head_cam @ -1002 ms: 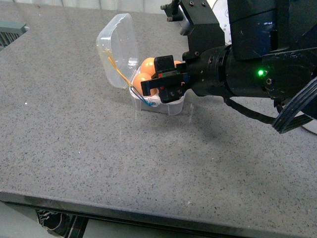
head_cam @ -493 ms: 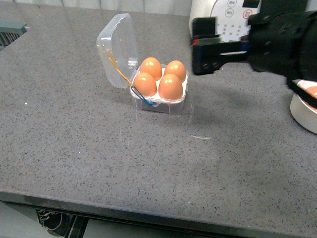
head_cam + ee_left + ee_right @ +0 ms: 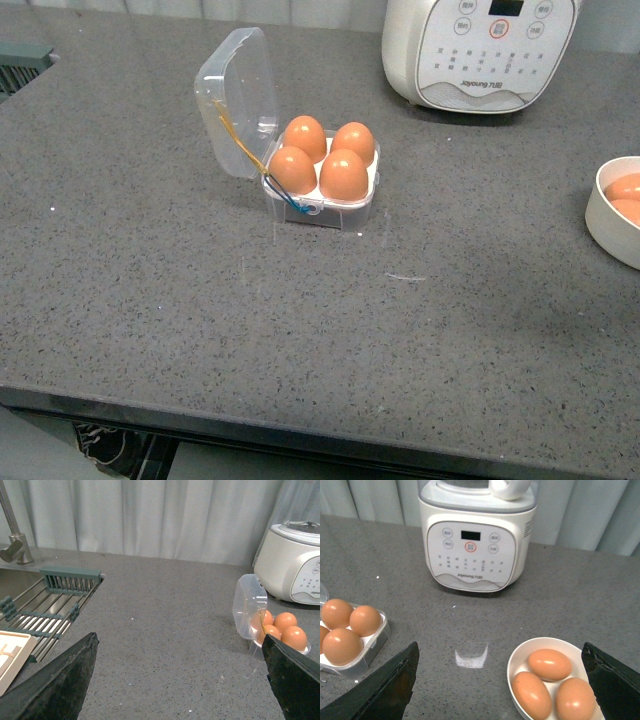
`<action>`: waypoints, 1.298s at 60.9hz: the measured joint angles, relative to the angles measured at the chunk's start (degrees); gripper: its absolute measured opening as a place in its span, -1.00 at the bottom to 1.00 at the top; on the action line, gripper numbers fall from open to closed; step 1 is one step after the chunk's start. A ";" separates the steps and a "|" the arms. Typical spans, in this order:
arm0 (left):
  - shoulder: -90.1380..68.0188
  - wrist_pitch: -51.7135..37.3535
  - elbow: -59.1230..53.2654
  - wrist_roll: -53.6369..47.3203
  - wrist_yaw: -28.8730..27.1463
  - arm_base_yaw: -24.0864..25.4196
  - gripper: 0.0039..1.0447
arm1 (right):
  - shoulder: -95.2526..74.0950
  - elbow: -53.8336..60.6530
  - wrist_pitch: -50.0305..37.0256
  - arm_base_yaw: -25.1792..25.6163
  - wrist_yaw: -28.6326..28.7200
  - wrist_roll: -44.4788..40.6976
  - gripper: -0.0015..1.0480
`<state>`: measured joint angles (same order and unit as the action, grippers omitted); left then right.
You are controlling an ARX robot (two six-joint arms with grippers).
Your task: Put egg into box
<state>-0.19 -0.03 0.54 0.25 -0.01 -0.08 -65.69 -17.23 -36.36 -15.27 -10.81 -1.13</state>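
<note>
My right arm was over the box (image 3: pixel 320 212) one second ago and was pulling away toward 2 o'clock half a second ago. Now it is completely out of the front view. It leaves behind a full box: each of the four cells carries a brown egg. I judge that the egg (image 3: pixel 343 174) I carried is the one in the cell at 5 o'clock, because the claw was covering that cell. It sits upright, close against its neighbours.

The box stands on the worktop (image 3: pixel 150 300) at about 11 o'clock from the middle of the front view. Its clear lid (image 3: pixel 240 100) stands open on the 10 o'clock side.

The right claw (image 3: pixel 499 644) has its fingers wide apart with nothing between them. It looks toward the cream bowl (image 3: pixel 603 235) at 3 o'clock, where three more eggs (image 3: pixel 549 664) lie, and the white appliance (image 3: pixel 480 60) at 1 o'clock. The left claw (image 3: pixel 178 635) is also spread apart and empty, well away from the box.

For the task, I think the placing is done. Only closing the lid could remain, if that is wanted.
</note>
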 joint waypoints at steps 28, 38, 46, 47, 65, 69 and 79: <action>0.00 0.00 0.00 0.00 -0.02 0.00 0.88 | 21.66 12.70 -2.38 8.20 4.02 0.50 -0.69; 0.00 0.00 0.00 0.00 -0.02 0.00 0.88 | 27.08 14.38 1.20 11.32 8.04 0.55 -0.98; 0.00 0.00 0.00 0.00 0.00 0.00 0.88 | 29.07 16.85 0.61 14.84 10.43 0.57 -0.98; 0.00 0.00 0.00 0.00 -0.07 0.00 0.88 | 29.64 16.85 1.42 14.99 10.40 0.57 -0.98; 0.00 0.00 0.00 0.00 0.00 0.00 0.88 | 42.21 16.90 12.92 15.12 10.71 0.55 -0.98; 0.00 0.00 0.00 0.00 0.00 0.00 0.88 | 44.92 16.90 15.45 15.12 10.71 0.55 -0.98; 0.00 0.00 0.00 0.00 0.00 0.00 0.88 | 49.40 16.90 19.89 15.12 10.71 0.57 -0.98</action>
<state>-0.19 -0.03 0.54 0.25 -0.01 -0.08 -16.29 -0.34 -16.47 -0.14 -0.10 -0.56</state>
